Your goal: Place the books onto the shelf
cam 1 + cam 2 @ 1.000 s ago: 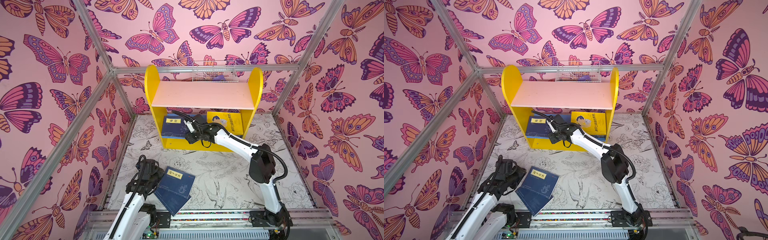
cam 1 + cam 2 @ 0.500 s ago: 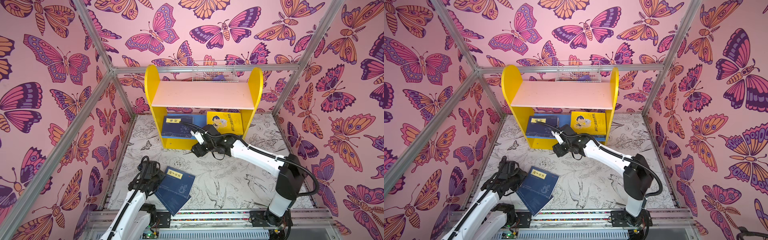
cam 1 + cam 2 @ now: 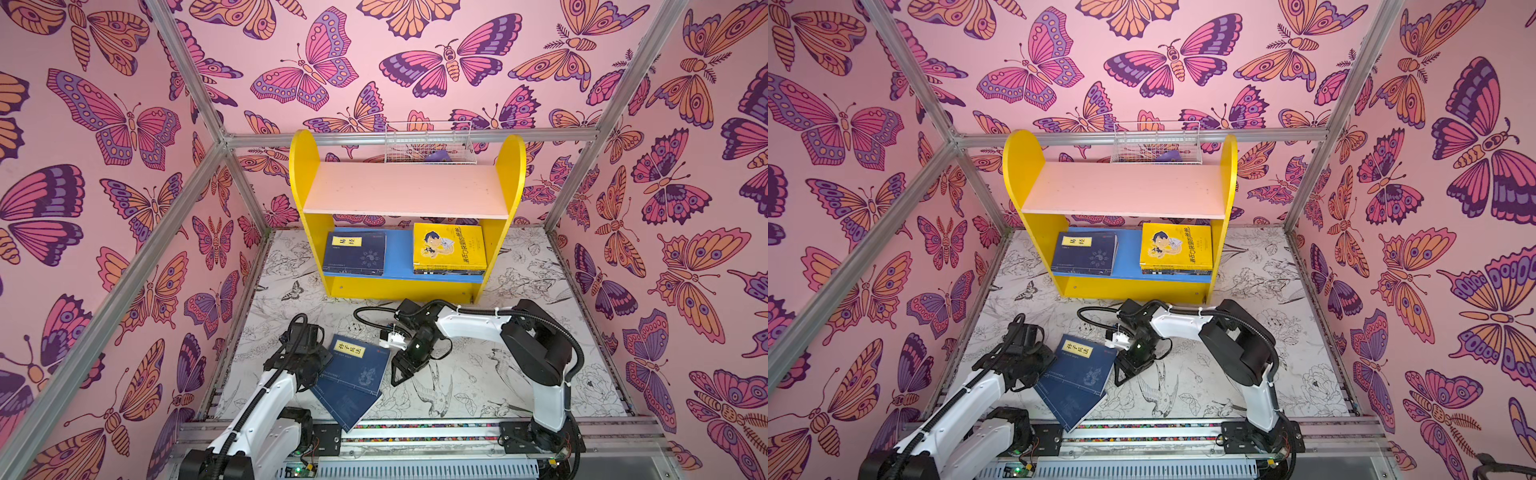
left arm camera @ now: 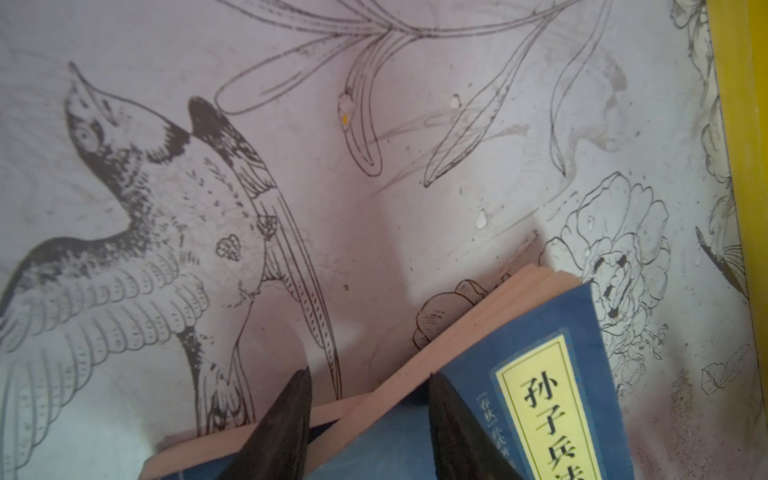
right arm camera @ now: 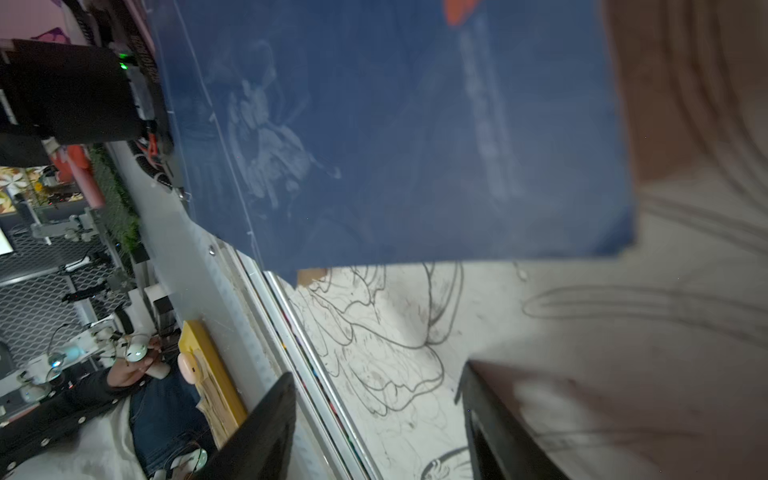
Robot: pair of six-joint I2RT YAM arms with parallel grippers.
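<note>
**Bookshelf scene, both top views.** The shelf (image 3: pixel 303 174) stands at the middle of the table's (image 3: pixel 469 390) back edge, with a wire basket (image 3: pixel 428 141) behind its top. Below the pink upper board (image 3: pixel 407 187), the blue lower board (image 3: pixel 399 253) carries a shelved navy book (image 3: pixel 355 253) lying flat at its left end. A flat stack of yellow books (image 3: pixel 451 247) lies at its right end, and a strip of bare board separates the two. Near the table's front-left corner lie two more books. The upper navy book (image 3: pixel 359 368), yellow label up, overlaps the lower navy book (image 3: pixel 345 405), whose corner reaches the front edge. The left gripper (image 4: pixel 370 376) straddles the upper navy book's left side. In the left wrist view one finger (image 4: pixel 453 432) lies over the cover and the other over the page edges, with a gap between them; whether they pinch the book cannot be told. The right gripper (image 3: pixel 401 374) hangs just beside that book's right edge. Its jaws are spread, holding nothing, and the right wrist view shows only table between them.
</note>
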